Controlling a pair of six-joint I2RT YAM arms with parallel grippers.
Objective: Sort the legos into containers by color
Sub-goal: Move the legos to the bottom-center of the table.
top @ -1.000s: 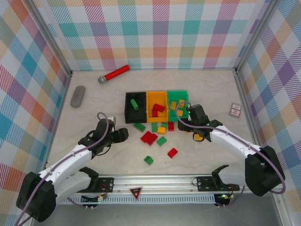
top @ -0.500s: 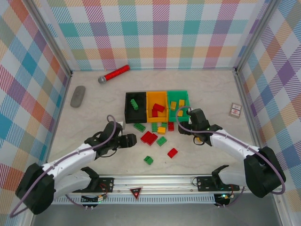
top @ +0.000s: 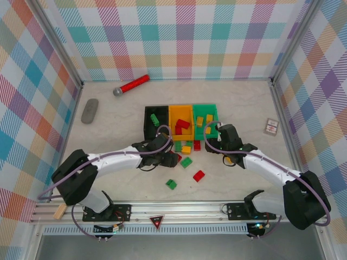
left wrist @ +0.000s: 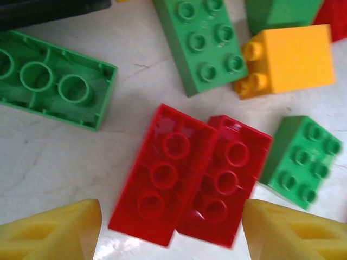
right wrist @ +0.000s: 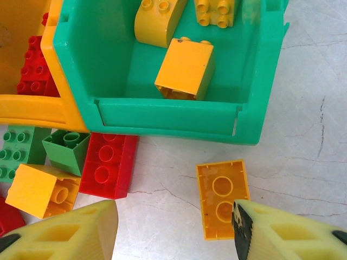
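While legos (top: 186,162) lie loose before the bins (top: 180,107), two pickups are judged in hand — the left gripper (left wrist: 172,230) is held open, empty, over a red pair (left wrist: 190,173), the right gripper (right wrist: 173,230) likewise over a yellow brick (right wrist: 223,197); lowering and closing are needed.

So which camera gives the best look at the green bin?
The right wrist view: the green bin lies close below the camera, and three yellow-orange bricks show plainly inside it. The top external view shows the bin too, but small and far off, so its contents are hard to count.
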